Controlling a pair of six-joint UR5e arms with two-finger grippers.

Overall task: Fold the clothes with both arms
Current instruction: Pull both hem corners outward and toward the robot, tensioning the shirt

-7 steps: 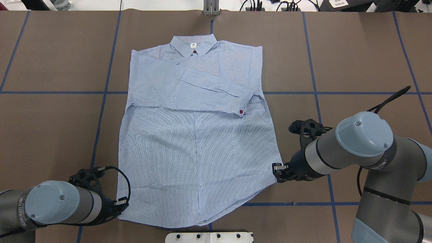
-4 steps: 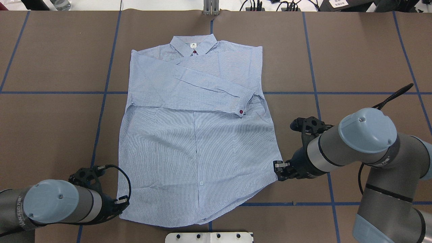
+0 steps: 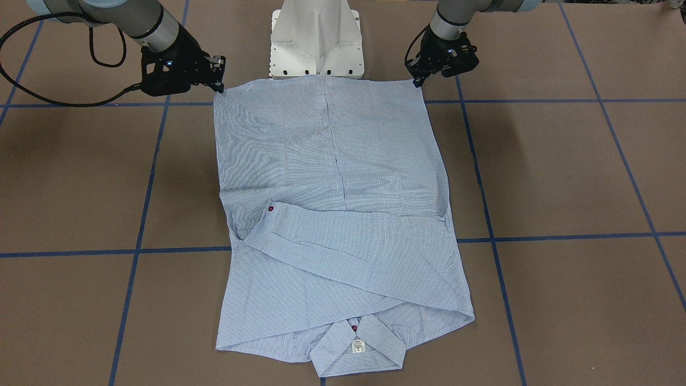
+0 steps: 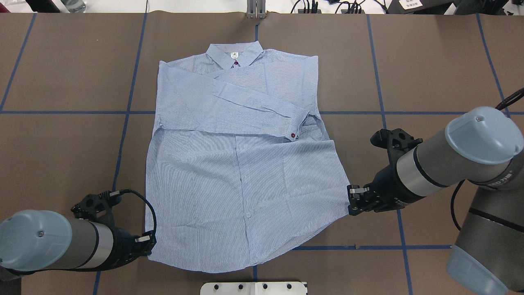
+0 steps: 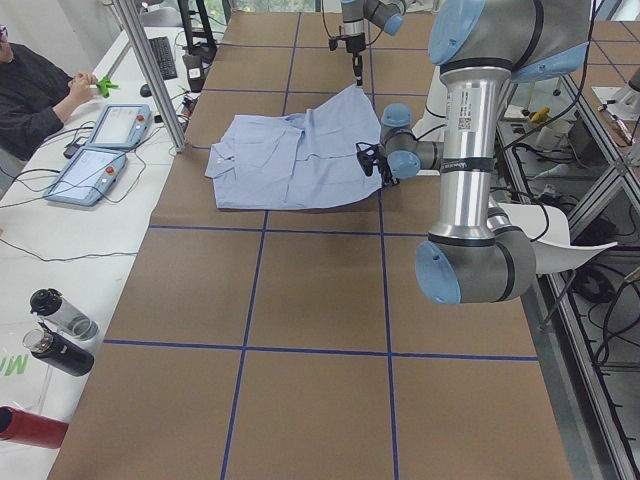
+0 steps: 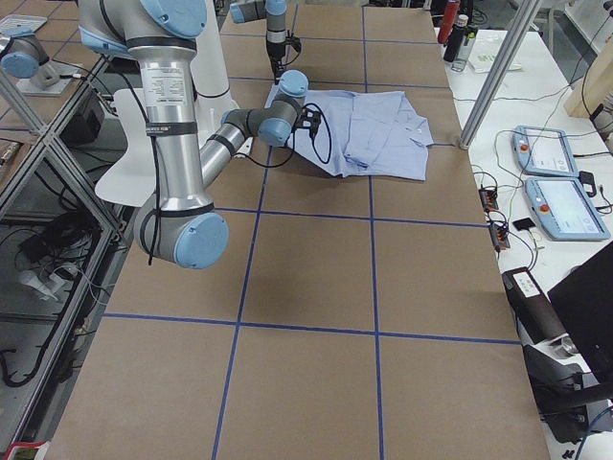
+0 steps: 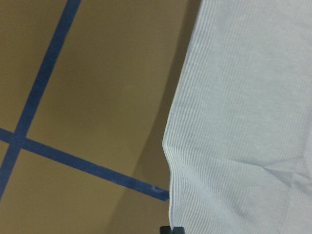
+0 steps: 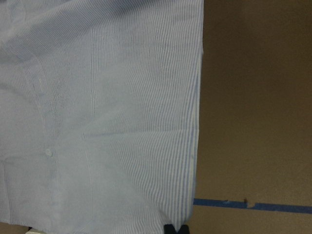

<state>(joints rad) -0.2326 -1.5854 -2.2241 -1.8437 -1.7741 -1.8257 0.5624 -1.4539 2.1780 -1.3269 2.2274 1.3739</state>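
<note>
The light blue striped shirt (image 4: 241,176) lies front up on the brown table, collar at the far side, both sleeves folded across the chest. My left gripper (image 4: 149,241) is shut on the hem's left corner. My right gripper (image 4: 351,203) is shut on the hem's right corner. Both corners are held slightly off the table, with a shadow under the hem. In the front-facing view the shirt (image 3: 332,177) has my left gripper (image 3: 417,80) at the right and my right gripper (image 3: 218,86) at the left. Each wrist view shows striped cloth (image 7: 243,122) (image 8: 97,122) running into the jaws.
The white pedestal base (image 3: 316,43) stands just behind the hem, between the arms. Blue tape lines (image 4: 123,112) cross the table. A metal post (image 4: 256,10) stands at the far edge. Teach pendants (image 5: 100,150), bottles (image 5: 55,330) and an operator (image 5: 40,90) are beyond it.
My right gripper has moved up with its hem corner. My left arm has moved up. The hem now casts a shadow.
</note>
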